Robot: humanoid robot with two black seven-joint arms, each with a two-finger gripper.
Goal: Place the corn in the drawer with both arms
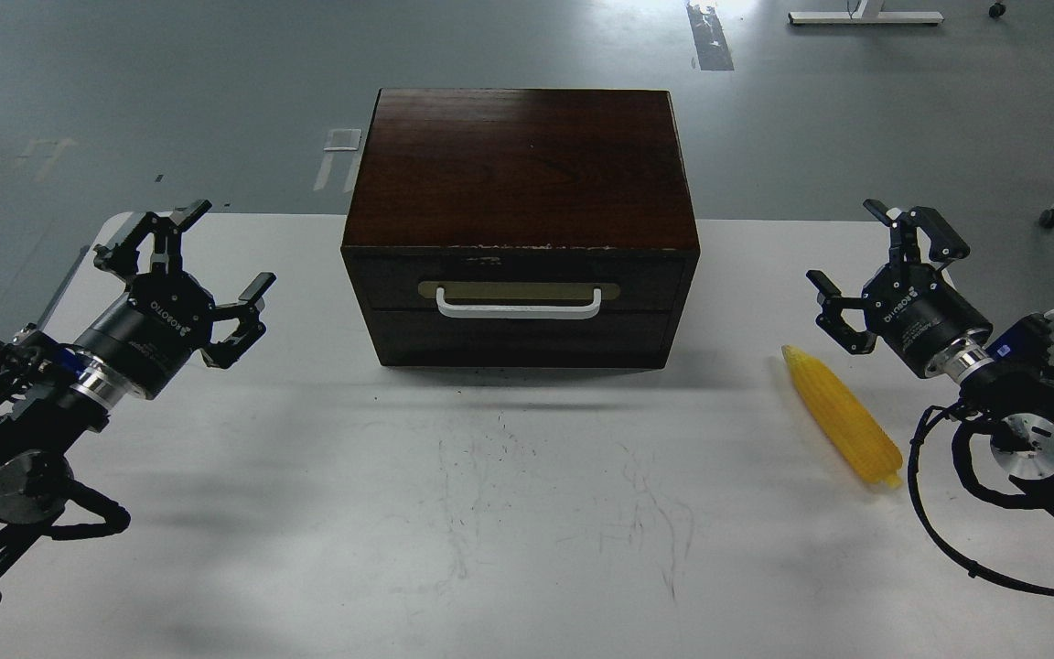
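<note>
Nothing's really started here as far as I can tell: the drawer [520,291] sits flush and closed in the dark reddish-brown wooden box [521,165] at the centre top of the frame, and the corn [843,416] is lying loose on the worktop [509,513] at the right, well apart from the box. So we're at step one.

The left claw [187,275] hangs at the left of the frame, fingers spread, holding nothing. The right claw [884,275] is at the right, also spread and empty, just above and beside the cob's pointed end but not touching it.

My guess for the next move: one arm has to hook the white bar handle [519,306] and pull, while the other picks up the cob. The handle stands proud of its brass-coloured plate, so there's room to get a finger behind it.

The cob looks like glossy plastic, tapered, with bumpy kernel rows, so it could roll or slip. The worktop is smooth pale grey with scuff marks. The box's top front edge is chipped.
</note>
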